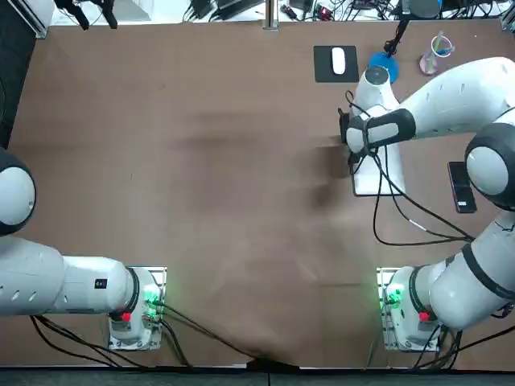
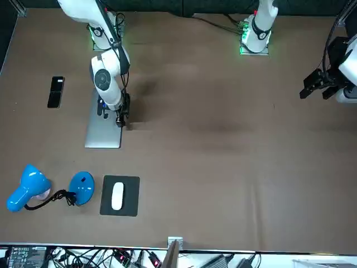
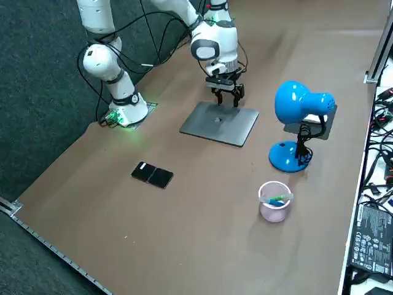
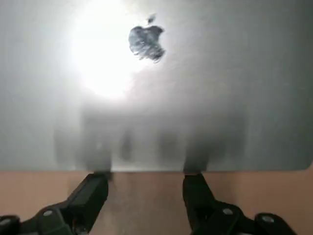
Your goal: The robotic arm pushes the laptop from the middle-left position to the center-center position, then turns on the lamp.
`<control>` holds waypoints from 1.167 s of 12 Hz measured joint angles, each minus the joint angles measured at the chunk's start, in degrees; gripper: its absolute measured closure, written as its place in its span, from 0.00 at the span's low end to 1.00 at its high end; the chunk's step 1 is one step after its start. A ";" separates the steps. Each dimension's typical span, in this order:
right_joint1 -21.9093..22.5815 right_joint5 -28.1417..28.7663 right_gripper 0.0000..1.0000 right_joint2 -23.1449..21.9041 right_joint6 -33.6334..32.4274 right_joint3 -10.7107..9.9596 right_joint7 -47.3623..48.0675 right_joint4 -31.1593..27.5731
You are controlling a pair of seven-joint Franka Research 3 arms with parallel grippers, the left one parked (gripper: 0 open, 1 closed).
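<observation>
A closed silver laptop [image 1: 366,183] [image 2: 103,134] [image 3: 220,123] lies flat on the brown table, on the working arm's side. Its lid and logo fill the right wrist view [image 4: 161,88]. My right gripper [image 1: 352,143] [image 2: 121,119] [image 3: 227,95] [image 4: 145,178] is down at table level beside the laptop's long edge that faces the table's middle. It is open, with both fingertips [image 4: 98,182] at that edge and nothing between them. The blue desk lamp [image 1: 383,64] [image 2: 33,187] [image 3: 301,107] stands beyond the laptop near the far edge.
A white mouse [image 1: 338,59] [image 2: 117,196] on a black pad sits beside the lamp's base. A clear cup [image 1: 434,55] [image 3: 274,201] and a black phone [image 1: 461,186] [image 2: 56,91] [image 3: 153,175] lie toward the right edge. Cables trail from my arm over the laptop.
</observation>
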 joint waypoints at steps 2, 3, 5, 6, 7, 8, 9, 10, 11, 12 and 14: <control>0.24 -0.25 0.05 -1.24 0.02 0.24 -2.34 0.49; 0.33 -0.36 0.05 -2.01 -0.36 0.36 -4.17 1.22; 0.45 -0.44 0.05 -3.17 -3.18 0.39 -9.50 3.89; 0.44 -0.46 0.05 -3.45 -4.90 0.39 -12.97 5.63; 0.43 -0.46 0.07 -3.51 -6.66 0.38 -17.00 7.61; 0.40 -0.46 0.08 -3.45 -8.36 0.36 -21.19 9.60; 0.34 -0.46 0.08 -3.27 -10.18 0.34 -25.01 11.77; 0.18 -0.47 0.11 -2.92 -11.90 0.33 -28.31 14.17; -0.01 -0.48 0.11 -2.48 -13.45 0.29 -31.56 16.58; -0.16 -0.49 0.11 -1.92 -14.93 0.18 -35.42 19.05; -0.41 -0.50 0.11 -0.80 -16.67 -0.11 -44.21 22.89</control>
